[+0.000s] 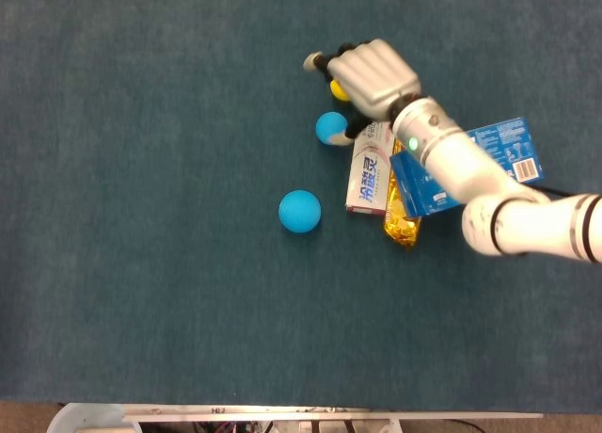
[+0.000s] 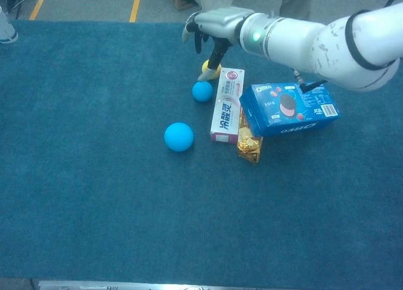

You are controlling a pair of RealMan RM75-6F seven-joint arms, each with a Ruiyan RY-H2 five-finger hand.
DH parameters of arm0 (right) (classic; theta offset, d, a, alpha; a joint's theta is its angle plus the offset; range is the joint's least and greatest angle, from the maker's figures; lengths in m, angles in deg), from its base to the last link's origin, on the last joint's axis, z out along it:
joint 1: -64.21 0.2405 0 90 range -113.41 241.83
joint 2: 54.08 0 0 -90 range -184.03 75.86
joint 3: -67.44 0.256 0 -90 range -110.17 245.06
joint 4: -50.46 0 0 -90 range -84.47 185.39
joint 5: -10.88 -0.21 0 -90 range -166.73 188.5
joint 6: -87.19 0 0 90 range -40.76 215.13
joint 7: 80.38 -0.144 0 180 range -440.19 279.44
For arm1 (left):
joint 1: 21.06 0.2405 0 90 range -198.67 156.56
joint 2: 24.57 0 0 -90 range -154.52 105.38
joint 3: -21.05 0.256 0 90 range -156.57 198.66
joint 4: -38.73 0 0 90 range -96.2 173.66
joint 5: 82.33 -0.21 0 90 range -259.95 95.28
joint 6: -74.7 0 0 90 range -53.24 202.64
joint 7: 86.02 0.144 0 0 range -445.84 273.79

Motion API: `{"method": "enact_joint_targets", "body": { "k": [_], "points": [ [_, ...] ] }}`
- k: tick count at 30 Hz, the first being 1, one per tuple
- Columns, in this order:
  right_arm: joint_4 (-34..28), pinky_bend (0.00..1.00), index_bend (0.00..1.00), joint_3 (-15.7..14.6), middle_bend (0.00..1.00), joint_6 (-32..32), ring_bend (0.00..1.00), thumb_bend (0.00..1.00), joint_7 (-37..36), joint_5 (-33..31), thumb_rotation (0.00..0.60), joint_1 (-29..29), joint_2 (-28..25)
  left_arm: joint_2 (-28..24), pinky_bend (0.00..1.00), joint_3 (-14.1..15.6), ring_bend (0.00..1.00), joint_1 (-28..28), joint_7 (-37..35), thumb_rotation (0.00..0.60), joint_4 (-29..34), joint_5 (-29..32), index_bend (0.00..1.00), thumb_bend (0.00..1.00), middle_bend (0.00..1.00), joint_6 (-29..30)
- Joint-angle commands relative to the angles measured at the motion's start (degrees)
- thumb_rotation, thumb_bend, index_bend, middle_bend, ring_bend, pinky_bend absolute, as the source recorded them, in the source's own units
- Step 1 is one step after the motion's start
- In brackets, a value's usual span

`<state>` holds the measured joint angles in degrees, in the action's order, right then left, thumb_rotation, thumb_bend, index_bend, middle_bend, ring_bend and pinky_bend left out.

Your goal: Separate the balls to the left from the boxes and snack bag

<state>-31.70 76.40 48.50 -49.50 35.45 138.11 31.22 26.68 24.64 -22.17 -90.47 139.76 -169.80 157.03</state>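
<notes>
My right hand (image 1: pixel 370 73) (image 2: pixel 217 22) hovers at the far end of the pile, fingers spread and hanging down, holding nothing. Under it lies a yellow ball (image 1: pixel 337 91) (image 2: pixel 208 67), mostly hidden in the head view; one fingertip reaches down beside it. A small blue ball (image 1: pixel 330 128) (image 2: pixel 202 91) lies against the white toothpaste box (image 1: pixel 369 169) (image 2: pixel 227 105). A bigger blue ball (image 1: pixel 299 211) (image 2: pixel 179 137) lies alone, left of the boxes. The blue Oreo box (image 1: pixel 513 151) (image 2: pixel 289 108) and the gold snack bag (image 1: pixel 402 221) (image 2: pixel 249 142) sit right of the toothpaste box.
Everything lies on a blue carpeted table (image 1: pixel 141 216) (image 2: pixel 82 176). A wide bare stretch of carpet lies left of the balls. A person's legs (image 2: pixel 252 0) show beyond the table's far edge.
</notes>
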Motion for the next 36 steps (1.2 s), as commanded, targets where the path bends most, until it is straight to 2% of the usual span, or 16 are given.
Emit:
{"method": "enact_joint_targets", "body": {
  "k": [1,9,19,25,36],
  "points": [
    [3.24,0.21,0.16,0.67,0.32,3.63,0.19,0.00,-2.22,-4.82,0.315,1.71,-0.66,0.04,0.00,0.04,0.08,0.22,-0.32,0.600,-0.18,0.35,0.08,0.37,0.13,0.02],
    [6.90,0.19,0.12,-1.16,0.31,6.65,0.17,0.00,-3.24,-11.76,0.305,5.25,-0.65,0.31,0.00,0.07,0.07,0.54,-1.15,0.600,-0.77,0.51,0.08,0.37,0.12,0.16],
    [14.52,0.18,0.09,-7.57,0.29,8.80,0.16,0.00,-1.28,-21.80,0.306,9.11,3.63,0.23,0.00,0.15,0.07,0.79,-1.30,0.600,-0.85,0.57,0.08,0.37,0.13,0.19],
    [19.45,0.18,0.06,-10.35,0.29,11.48,0.16,0.00,-1.29,-26.94,0.304,9.86,6.34,0.24,0.00,0.09,0.08,0.80,-1.38,0.600,-1.00,0.89,0.08,0.37,0.12,-0.07],
    [22.91,0.18,0.05,-12.98,0.28,14.89,0.16,0.00,-2.53,-30.23,0.305,11.14,9.26,0.67,0.00,0.00,0.07,0.69,-1.67,0.600,-1.31,0.88,0.08,0.37,0.13,-0.39]
  ]
}}
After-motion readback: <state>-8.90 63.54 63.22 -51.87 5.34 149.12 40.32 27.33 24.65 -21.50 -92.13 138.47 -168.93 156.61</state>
